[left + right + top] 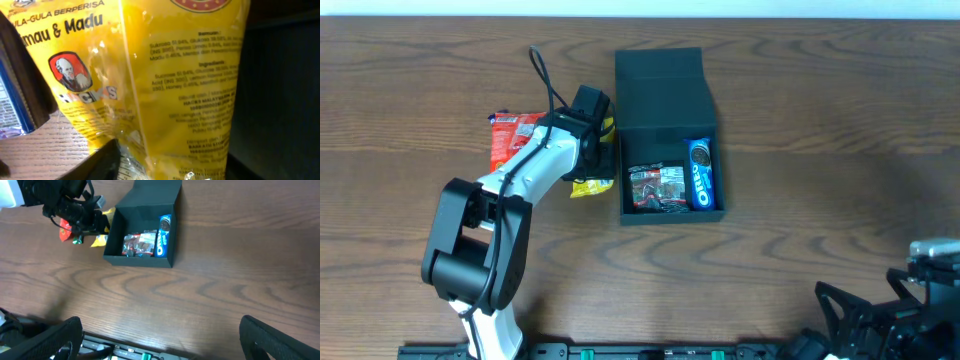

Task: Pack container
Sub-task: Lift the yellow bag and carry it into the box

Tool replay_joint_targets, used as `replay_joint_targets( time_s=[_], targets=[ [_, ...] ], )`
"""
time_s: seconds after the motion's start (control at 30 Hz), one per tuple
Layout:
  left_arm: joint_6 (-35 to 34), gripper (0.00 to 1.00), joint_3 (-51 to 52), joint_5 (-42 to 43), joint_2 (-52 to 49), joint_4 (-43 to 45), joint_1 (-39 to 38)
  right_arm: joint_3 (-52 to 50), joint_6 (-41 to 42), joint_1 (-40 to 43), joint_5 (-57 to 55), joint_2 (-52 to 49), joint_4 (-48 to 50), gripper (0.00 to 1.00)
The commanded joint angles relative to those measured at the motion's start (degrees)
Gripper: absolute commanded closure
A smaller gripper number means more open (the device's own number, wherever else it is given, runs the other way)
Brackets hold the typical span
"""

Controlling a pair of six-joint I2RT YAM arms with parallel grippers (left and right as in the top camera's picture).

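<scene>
The container (665,120) is a dark box with its flap lid open at the back. Inside it lie a red-and-silver snack packet (655,188) and a blue Oreo packet (701,175). It also shows in the right wrist view as the container (145,225). A yellow sweets packet (590,186) lies against the box's left wall. My left gripper (600,152) is down on it. In the left wrist view the yellow packet (165,75) fills the space between the fingers, crumpled against the left finger (97,162). My right gripper (160,345) stands open near the front edge, holding nothing.
A red snack packet (512,136) lies on the wooden table (800,110) left of my left arm. The right arm's base and gripper (880,315) sit at the front right corner. A rail runs along the table's front edge (650,350).
</scene>
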State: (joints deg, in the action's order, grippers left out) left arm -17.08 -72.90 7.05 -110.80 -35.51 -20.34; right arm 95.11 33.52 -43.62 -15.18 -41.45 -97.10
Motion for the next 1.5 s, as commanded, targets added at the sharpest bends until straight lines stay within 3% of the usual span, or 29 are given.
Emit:
replay_joint_targets(
  time_s=[0.0,0.1,0.23,0.7,0.83,1.03,1.1,1.47],
  targets=[
    [-0.74,0.57,0.42,0.07,-3.06,-0.42,0.17,0.02,0.74,0.46,-0.44,0.28,-0.15,0.01],
    [-1.07,0.69,0.35,0.07,-2.78,-0.59,0.17,0.02,0.74,0.46,-0.44,0.28,-0.15,0.01],
    [-1.38,0.78,-0.72,0.04,-1.03,-1.86,0.17,0.02,0.74,0.46,-0.44,0.28,-0.15,0.01],
    [-1.46,0.88,-4.74,-8.59,17.97,-7.63,-4.59,0.02,0.74,0.46,-0.44,0.28,-0.04,0.01],
    [-4.61,0.88,-4.74,-9.57,20.9,-8.68,-10.49,0.02,0.74,0.46,-0.44,0.28,-0.04,0.01],
    [-20.09,0.9,-4.74,-13.07,18.25,-10.73,-18.84,0.02,0.74,0.46,0.26,0.28,-0.09,0.01],
    [-21.66,0.94,-4.74,-13.18,16.81,-9.92,-19.45,0.02,0.74,0.46,0.44,0.28,-0.15,0.01],
    [-27.12,0.9,-4.74,-8.92,10.97,-5.84,-19.82,0.02,0.74,0.46,0.44,0.28,-0.15,0.01]
  ],
)
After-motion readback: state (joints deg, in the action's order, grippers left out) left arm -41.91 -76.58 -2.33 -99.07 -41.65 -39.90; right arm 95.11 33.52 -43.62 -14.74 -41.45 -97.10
